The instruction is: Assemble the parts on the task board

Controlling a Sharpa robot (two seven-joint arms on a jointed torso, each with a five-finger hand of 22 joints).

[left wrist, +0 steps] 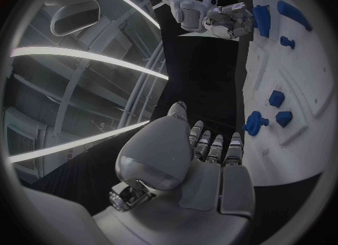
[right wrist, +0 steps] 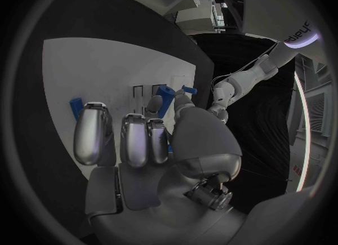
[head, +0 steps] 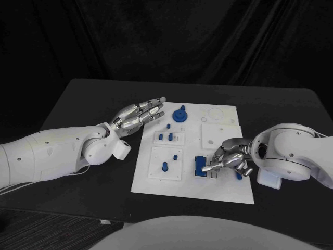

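Head view: several blue parts [head: 164,166] already stand in the task board [head: 219,190] on the counter. The right robot hand [head: 228,162] touches a blue block [head: 202,167] near the board's near edge; the left robot hand [head: 139,114] hovers wide, holding nothing. Left wrist view agrees. Right wrist view: fingers by the blue piece, so I'd say roughly midway.

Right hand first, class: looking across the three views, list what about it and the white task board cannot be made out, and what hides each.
- Silver right hand, head view: whether its curled fingers actually grip the blue block beneath; the fingers cover the contact.
- Right wrist view: the white task board under the hand; palm and fingers hide it.
- Small blue pegs, head view: too small to tell whether seated.
- Silver left hand: hovers open beside the board.
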